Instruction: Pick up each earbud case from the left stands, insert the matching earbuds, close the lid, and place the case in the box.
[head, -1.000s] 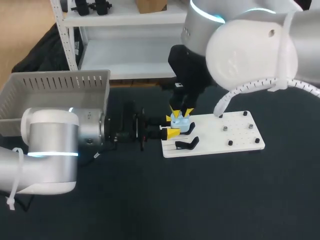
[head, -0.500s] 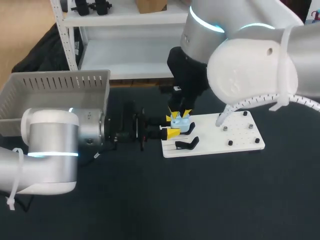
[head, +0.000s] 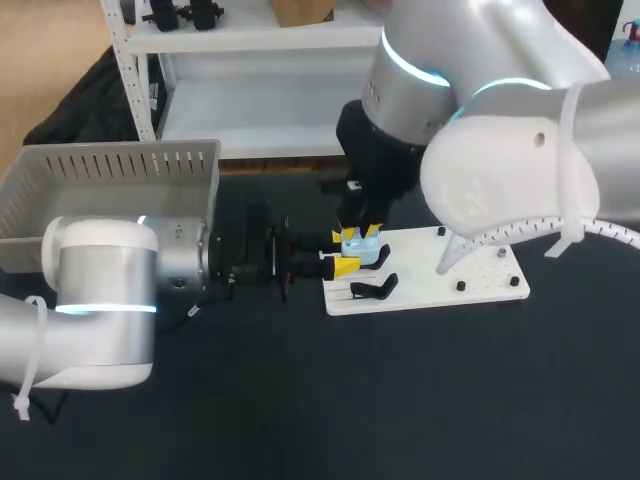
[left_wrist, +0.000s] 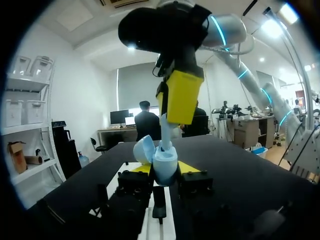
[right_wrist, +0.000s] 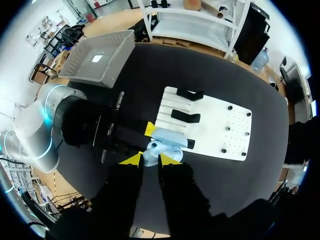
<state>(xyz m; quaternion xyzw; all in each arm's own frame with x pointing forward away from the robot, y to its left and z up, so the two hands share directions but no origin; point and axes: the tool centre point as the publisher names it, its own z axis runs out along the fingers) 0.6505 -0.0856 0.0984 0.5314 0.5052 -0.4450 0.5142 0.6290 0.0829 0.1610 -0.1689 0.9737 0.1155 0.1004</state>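
Pale-blue earbud case (head: 358, 248), lid open, clamped in the left end effector (left_wrist: 165, 170) above the white board's (head: 470, 270) left edge. Right end effector (right_wrist: 149, 159) just above; it grips a pale earbud. Probably light, smooth, slippery, weak-hinged: best gripped by the body's sides.

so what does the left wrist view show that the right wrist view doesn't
Only the left wrist view shows the earbud case from the side: its lid stands open, and a pale earbud points down at its opening from the right tool. The right wrist view shows the grey box, two black stands and the pegs on the white board, from above. Both show the case between the yellow tips of the left tool, the right tool over it, and the board.
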